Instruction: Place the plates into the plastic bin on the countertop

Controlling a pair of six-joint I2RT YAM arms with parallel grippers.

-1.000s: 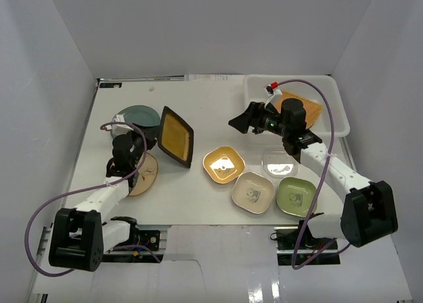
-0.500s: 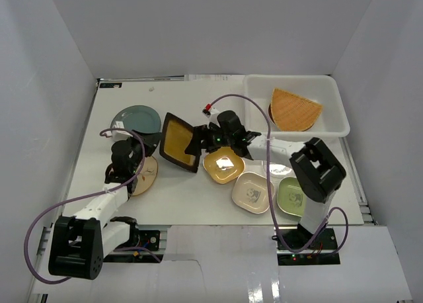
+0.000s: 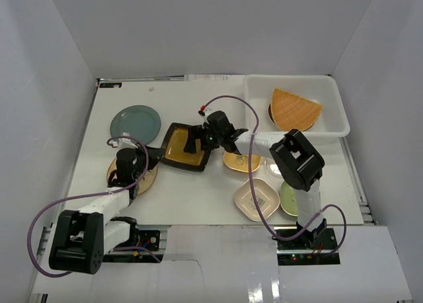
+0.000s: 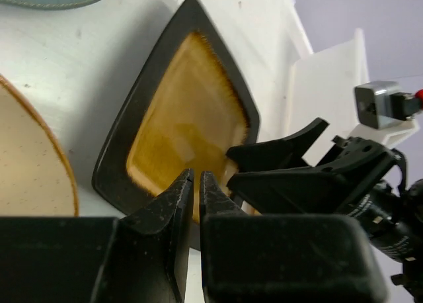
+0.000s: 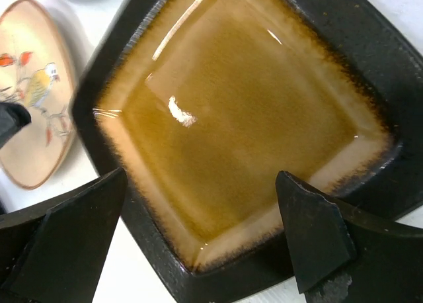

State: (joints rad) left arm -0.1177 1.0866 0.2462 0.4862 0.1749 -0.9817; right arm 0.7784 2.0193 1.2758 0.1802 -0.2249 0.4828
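With your right gripper [image 5: 201, 177] spread wide above the stiff, slippery, breakable black-rimmed yellow plate [image 5: 244, 98], pinch the rim beneath its fingertips.

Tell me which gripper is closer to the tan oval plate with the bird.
Left. The left gripper pinches the black-rimmed plate's corner right beside the oval plate; the right gripper hangs open over the black-rimmed plate, farther off.

The white bench [image 3: 192, 101] carries the plastic bin [image 3: 297, 82] at upper right, a teal round plate [image 3: 135, 122] at upper left, a tan oval plate [image 3: 147, 178] below it, a black-rimmed yellow plate [image 3: 185, 147] near centre, and a yellow square plate [image 3: 239, 162], a cream square plate [image 3: 254, 199] and a green square plate [image 3: 287, 198] toward lower right.
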